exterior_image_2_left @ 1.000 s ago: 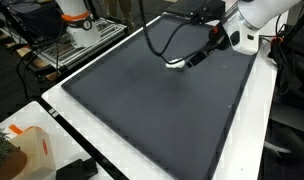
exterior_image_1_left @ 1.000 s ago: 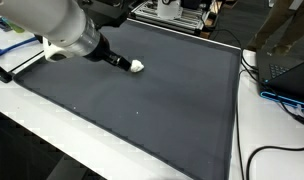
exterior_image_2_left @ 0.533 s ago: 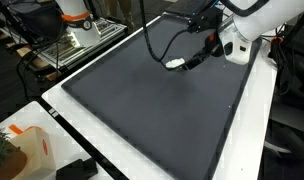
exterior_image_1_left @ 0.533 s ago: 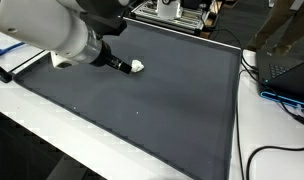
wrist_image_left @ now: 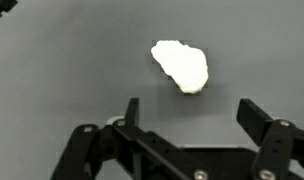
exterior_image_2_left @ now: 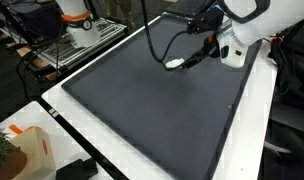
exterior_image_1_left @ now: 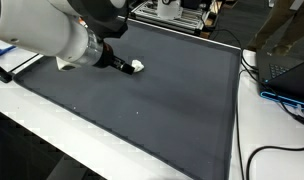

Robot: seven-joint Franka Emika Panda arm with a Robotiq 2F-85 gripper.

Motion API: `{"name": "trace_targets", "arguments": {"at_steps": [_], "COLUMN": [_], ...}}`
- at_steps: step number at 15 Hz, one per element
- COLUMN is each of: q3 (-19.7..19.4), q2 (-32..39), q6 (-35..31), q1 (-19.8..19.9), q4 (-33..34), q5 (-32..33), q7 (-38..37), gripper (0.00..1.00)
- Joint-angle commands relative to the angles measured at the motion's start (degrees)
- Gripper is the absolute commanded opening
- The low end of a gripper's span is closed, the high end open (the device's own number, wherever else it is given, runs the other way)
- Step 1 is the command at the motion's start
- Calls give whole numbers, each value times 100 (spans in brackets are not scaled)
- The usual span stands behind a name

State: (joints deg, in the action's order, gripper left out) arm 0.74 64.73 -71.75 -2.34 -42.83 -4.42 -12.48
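Observation:
A small white lump (wrist_image_left: 182,66) lies on the dark grey mat (exterior_image_1_left: 162,120). In the wrist view it sits just ahead of my gripper (wrist_image_left: 192,112), a little left of the middle of the gap. The two black fingers (wrist_image_left: 132,108) stand wide apart with only mat between them, so the gripper is open and holds nothing. In both exterior views the black gripper (exterior_image_1_left: 118,63) (exterior_image_2_left: 197,58) hangs low over the mat, its tip right next to the white lump (exterior_image_1_left: 138,67) (exterior_image_2_left: 175,64). Whether it touches the lump I cannot tell.
The mat covers a white table (exterior_image_1_left: 267,140). A black laptop (exterior_image_1_left: 284,62) and cables (exterior_image_1_left: 254,160) lie beside one edge. A black cable (exterior_image_2_left: 152,40) loops over the mat near the gripper. A pale robot arm base (exterior_image_2_left: 22,150) and a rack (exterior_image_2_left: 72,45) stand off the table.
The arm's white body has swung lower and nearer the mat, filling more of both exterior views. The gripper tip has stayed beside the white lump. The lump has not moved.

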Motion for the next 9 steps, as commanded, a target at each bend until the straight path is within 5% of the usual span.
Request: {"name": "trace_targets", "arguments": {"at_steps": [1, 9], "q3": [71, 11], "q2": [329, 239], "q6": [237, 23], "q1": [140, 120], "q4": [451, 238], "q5": [-278, -285], "q7": [-254, -183], "gripper": [100, 100]}}
